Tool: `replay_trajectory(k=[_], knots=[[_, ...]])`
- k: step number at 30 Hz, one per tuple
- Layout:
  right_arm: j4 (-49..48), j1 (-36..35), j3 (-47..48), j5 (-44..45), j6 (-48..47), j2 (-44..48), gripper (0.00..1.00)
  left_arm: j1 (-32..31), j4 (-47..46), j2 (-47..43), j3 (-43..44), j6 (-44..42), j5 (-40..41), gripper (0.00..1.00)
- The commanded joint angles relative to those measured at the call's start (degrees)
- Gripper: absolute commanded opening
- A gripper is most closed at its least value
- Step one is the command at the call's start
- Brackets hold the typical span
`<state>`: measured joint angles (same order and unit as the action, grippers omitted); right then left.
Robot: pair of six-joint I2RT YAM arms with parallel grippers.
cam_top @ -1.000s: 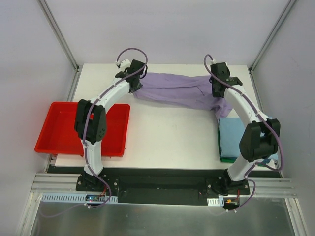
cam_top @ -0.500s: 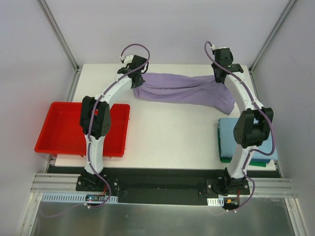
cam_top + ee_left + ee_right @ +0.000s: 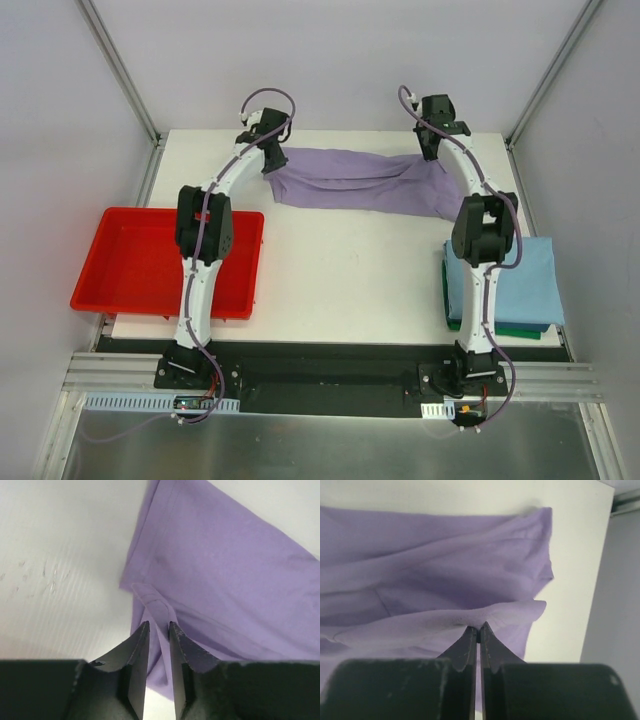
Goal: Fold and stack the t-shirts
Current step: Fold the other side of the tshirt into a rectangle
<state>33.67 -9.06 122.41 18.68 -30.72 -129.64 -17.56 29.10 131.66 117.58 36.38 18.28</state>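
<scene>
Lavender t-shirt [image 3: 350, 182] spans the far worktop [image 3: 340, 270]; right gripper [image 3: 479, 626], jaws clenched on its edge; left gripper [image 3: 159, 627], jaws slightly parted around a hem; red tray [image 3: 100, 285] well apart.

The lavender t-shirt [image 3: 350, 182] slid farther back; left tool [image 3: 159, 626] started parting.

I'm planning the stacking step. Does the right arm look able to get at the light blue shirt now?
Probably not yet: its jaws are shut on the lavender shirt far across the table, while the light blue shirt lies beside its base.
</scene>
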Motion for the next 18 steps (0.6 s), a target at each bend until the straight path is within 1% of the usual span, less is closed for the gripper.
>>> replay_trajectory(k=[1, 2, 4, 5, 6, 8, 9, 11, 12, 13, 15, 17, 18], knots=[[-1.0, 0.2, 8.4, -1.1, -0.6, -6.5, 0.03, 2.2, 0.3, 5.3, 8.0, -1.1, -3.0, 0.25], [-2.2, 0.1, 9.7, -0.3, 0.0, -8.1, 0.13, 2.5, 0.3, 6.8, 10.4, -1.9, -3.8, 0.35], [-5.4, 0.1, 12.2, -0.1, 1.0, -10.0, 0.28, 3.1, 0.3, 8.4, 14.2, -2.2, -4.3, 0.51], [-6.6, 0.2, 13.7, 0.2, 2.0, -10.5, 0.49, 3.2, 0.4, 8.4, 15.6, -2.9, -4.7, 0.62], [-6.2, 0.2, 15.0, 0.9, 3.3, -10.5, 0.64, 3.3, 0.3, 7.6, 16.2, -3.2, -4.9, 0.73], [-5.5, 0.2, 13.7, 1.5, 5.1, -7.9, 0.88, 3.3, 0.3, 3.8, 14.0, -3.2, -4.0, 0.99], [-5.5, 0.1, 10.8, 2.9, 7.0, -5.0, 0.96, 3.3, 0.3, 1.6, 12.4, -3.2, -4.3, 0.99], [-4.8, 0.3, 3.0, 4.2, 11.4, 1.1, 0.96, 3.1, 0.2, -2.7, 8.4, -3.2, -6.3, 0.99], [-4.1, 0.4, -1.2, 3.0, 14.0, 4.3, 0.96, 2.8, 0.1, -4.2, 7.2, -3.7, -8.1, 0.99], [-3.4, 0.6, -4.6, 0.0, 17.0, 6.7, 0.96, 2.4, 0.0, -5.3, 6.3, -4.0, -9.8, 0.99], [-3.1, 1.2, -11.5, -8.8, 21.7, 10.9, 0.96, 1.6, -0.9, -5.8, 5.4, -4.8, -16.4, 0.99], [-3.1, 1.7, -14.9, -16.2, 26.9, 12.1, 0.96, 0.3, -1.6, -4.1, 6.5, -6.1, -25.3, 0.99], [-3.0, 1.9, -15.3, -18.0, 28.9, 11.7, 0.96, -0.4, -1.6, -2.7, 7.5, -6.3, -27.1, 0.99]])
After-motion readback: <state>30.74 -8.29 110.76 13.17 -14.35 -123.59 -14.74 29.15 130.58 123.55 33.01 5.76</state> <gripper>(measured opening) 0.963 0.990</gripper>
